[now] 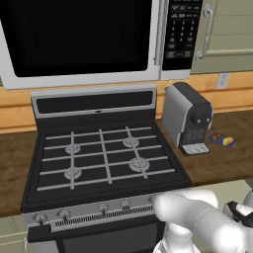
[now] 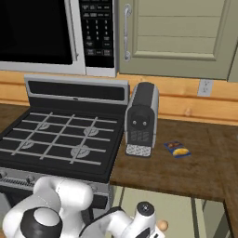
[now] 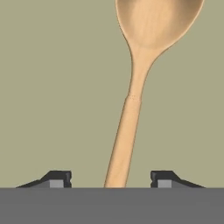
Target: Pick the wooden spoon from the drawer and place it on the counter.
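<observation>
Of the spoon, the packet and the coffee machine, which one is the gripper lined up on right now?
The wooden spoon: its handle runs between the open gripper fingertips. The others stand on the counter.

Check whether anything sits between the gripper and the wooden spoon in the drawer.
Nothing visible does. In the hand view the wooden spoon lies on the bare drawer floor, its handle running straight down between the fingertips of the open gripper.

Wooden spoon (image 3: 131, 105): light tan, fine grain. Drawer (image 3: 57, 87): plain beige-green. Counter (image 2: 186, 172): dark brown wood-grain. Stove top (image 1: 104, 158): black, grey grates. Coffee machine (image 1: 188, 118): silver and black. Packet (image 2: 177, 149): blue and yellow.
</observation>
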Motion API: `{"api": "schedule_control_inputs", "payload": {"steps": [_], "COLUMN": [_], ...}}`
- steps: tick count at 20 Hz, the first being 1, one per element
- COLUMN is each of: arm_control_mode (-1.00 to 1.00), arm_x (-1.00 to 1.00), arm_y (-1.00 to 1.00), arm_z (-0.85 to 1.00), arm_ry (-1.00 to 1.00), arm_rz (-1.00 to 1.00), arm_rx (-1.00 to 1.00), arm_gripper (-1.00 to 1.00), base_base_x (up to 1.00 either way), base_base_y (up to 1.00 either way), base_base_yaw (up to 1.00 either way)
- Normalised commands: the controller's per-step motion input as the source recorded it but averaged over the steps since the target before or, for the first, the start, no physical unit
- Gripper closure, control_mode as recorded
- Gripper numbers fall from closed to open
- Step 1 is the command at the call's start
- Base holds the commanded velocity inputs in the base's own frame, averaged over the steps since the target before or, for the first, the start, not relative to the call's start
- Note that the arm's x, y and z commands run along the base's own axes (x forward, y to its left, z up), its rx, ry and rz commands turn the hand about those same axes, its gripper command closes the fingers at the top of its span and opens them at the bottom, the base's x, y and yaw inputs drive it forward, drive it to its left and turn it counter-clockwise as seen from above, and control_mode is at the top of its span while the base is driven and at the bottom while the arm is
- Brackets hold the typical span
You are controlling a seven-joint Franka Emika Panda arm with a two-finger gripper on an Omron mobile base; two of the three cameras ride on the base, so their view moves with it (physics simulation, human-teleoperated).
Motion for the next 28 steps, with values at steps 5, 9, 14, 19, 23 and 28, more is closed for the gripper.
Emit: {"api": "schedule_control_inputs", "payload": {"steps": [5, 9, 14, 19, 23, 28], "arm_control_mode": [-1.0, -1.0, -1.0, -1.0, -1.0, -1.0], "arm_x": [0.0, -0.03, -0.16, -0.15, -0.18, -0.41], "arm_y": [0.0, -0.02, -0.04, -0.16, -0.06, -0.1], "arm_z": [-0.24, -0.11, 0.0, 0.11, 0.78, 1.0], "arm_ry": [0.0, 0.0, 0.0, 0.0, -0.01, -0.09], "arm_rz": [0.0, 0.0, -0.02, -0.08, -0.13, -0.1], "arm_rx": [0.01, 0.01, 0.0, 0.0, 0.0, 0.0], "arm_gripper": [1.0, 1.0, 1.0, 1.0, 1.0, 1.0], "base_base_x": [0.0, 0.0, 0.0, 0.0, 0.0, 0.0], "base_base_y": [0.0, 0.0, 0.0, 0.0, 0.0, 0.0], "base_base_yaw": [0.0, 0.0, 0.0, 0.0, 0.0, 0.0]}}
